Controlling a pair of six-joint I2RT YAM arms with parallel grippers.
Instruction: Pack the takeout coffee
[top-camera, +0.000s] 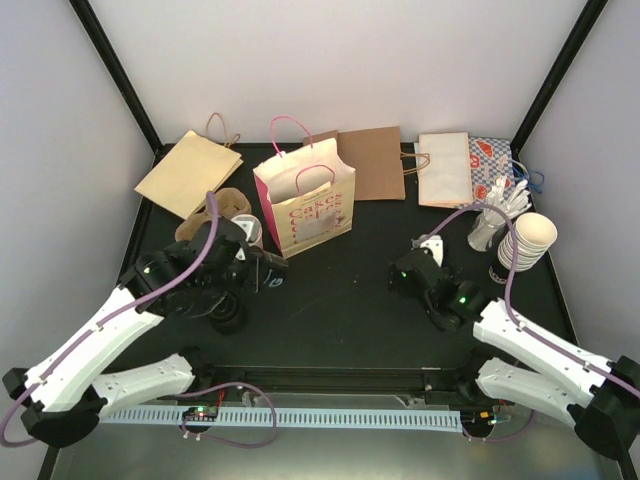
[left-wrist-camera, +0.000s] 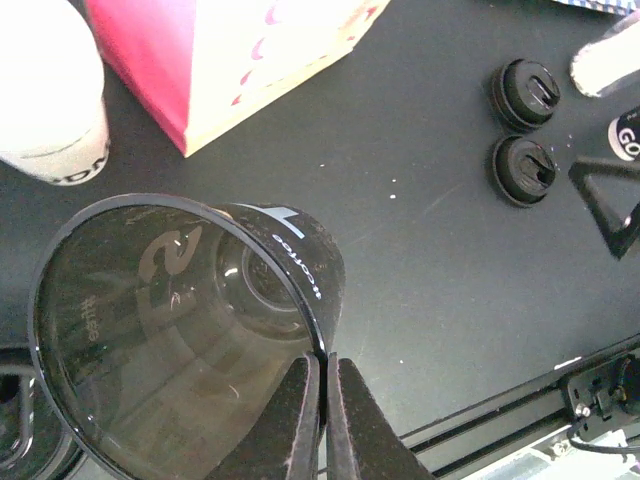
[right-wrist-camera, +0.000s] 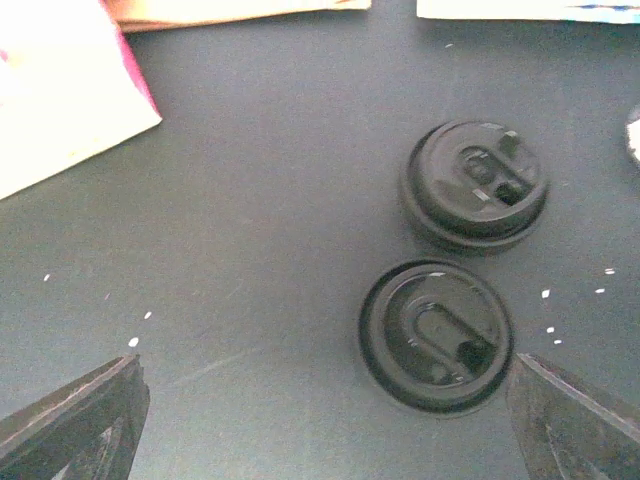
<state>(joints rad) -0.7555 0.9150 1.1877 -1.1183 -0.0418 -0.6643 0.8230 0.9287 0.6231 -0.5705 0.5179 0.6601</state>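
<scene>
Black tabletop (top-camera: 340, 300), pale walls (top-camera: 350, 60), left claw (left-wrist-camera: 325, 400) pinched on dark cup (left-wrist-camera: 170, 330) rim, right claw (right-wrist-camera: 325, 400) wide open, empty.

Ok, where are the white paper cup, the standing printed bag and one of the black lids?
white paper cup (left-wrist-camera: 45, 90): left wrist view, side wall above the dark print.
standing printed bag (top-camera: 310, 215): top external view, printed front face.
lower black lid (right-wrist-camera: 437, 335): right wrist view, centre of its top.

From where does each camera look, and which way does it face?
Top external: above and behind, looking down on black table; left arm, right arm show.
Left wrist: faces dark see-through cup; shut left tool pinches its rim.
Right wrist: faces down on two black round lids; open right tool shows.
Both wrist views share the lids.
</scene>
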